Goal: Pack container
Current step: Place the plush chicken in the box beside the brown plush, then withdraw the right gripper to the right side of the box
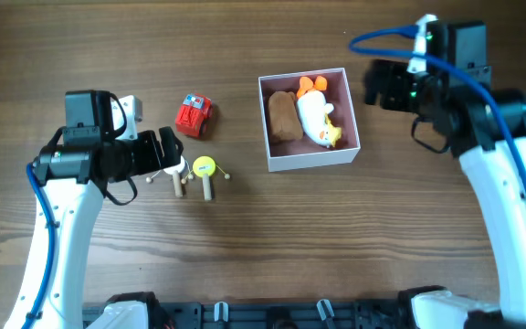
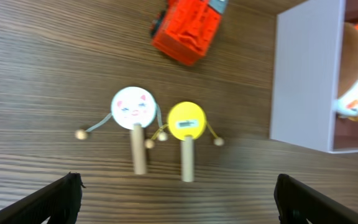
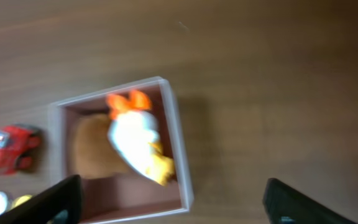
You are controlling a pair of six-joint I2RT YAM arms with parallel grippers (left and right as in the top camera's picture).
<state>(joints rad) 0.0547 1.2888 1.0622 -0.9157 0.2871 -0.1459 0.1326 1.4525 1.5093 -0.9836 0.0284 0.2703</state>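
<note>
The container is a white-walled square box with a pink inside, holding a brown plush and a white, orange and yellow plush. It also shows in the left wrist view and the right wrist view. A red toy car lies left of it. Two small rattle drums, one white and one yellow, lie below the car. My left gripper is open and empty just behind the drums' handles. My right gripper is open and empty, right of the container.
The wooden table carries everything. The drums have loose bead strings spread to their sides. The right arm's blue cable loops above the container's right side.
</note>
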